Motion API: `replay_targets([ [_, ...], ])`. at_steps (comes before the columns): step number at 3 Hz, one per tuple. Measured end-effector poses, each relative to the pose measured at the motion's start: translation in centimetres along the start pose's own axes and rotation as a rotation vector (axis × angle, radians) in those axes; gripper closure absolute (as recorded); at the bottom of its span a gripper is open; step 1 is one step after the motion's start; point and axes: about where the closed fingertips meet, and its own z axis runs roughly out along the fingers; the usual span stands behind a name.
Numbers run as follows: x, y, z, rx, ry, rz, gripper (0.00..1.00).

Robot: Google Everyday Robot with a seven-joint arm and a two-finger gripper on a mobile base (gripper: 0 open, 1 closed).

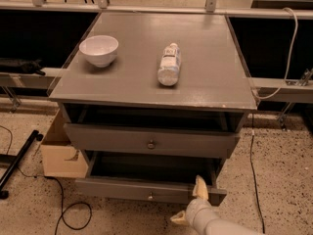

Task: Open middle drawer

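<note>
The top drawer (151, 142) sits just under the counter (210, 62) of the grey cabinet. Its low grey front carries one small round metal knob (151, 144) at the centre. The front stands a little forward of the cabinet frame, with a dark gap above it.

My gripper (190, 203) is well below that, low in the view, down at the right end of the middle drawer (122, 190). My pale arm (220, 226) comes in from the lower right. My jaws are apart and hold nothing: one fingertip (200, 186) points up against the middle drawer's front rim, though I cannot tell whether it touches. The other (178, 219) lies lower and to the left, over the floor.

The middle drawer is pulled out below the top one, its dark inside showing.

On the counter a white bowl (99, 49) stands at the left and a clear bottle (169, 64) lies on its side near the middle, the two well apart. A cardboard box (62, 153) rests on the speckled floor (283, 180) beside the cabinet's left side, and a black cable (73, 214) loops in front of it.
</note>
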Motion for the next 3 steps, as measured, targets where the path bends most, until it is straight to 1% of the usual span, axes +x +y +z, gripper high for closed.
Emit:
replay_targets([
  [1, 0.0, 0.0, 0.0, 0.000, 0.000, 0.000, 0.00],
  [2, -0.6, -0.6, 0.6, 0.002, 0.016, -0.037, 0.00],
  [3, -1.0, -2.0, 3.6, -0.020, 0.069, -0.112, 0.00],
])
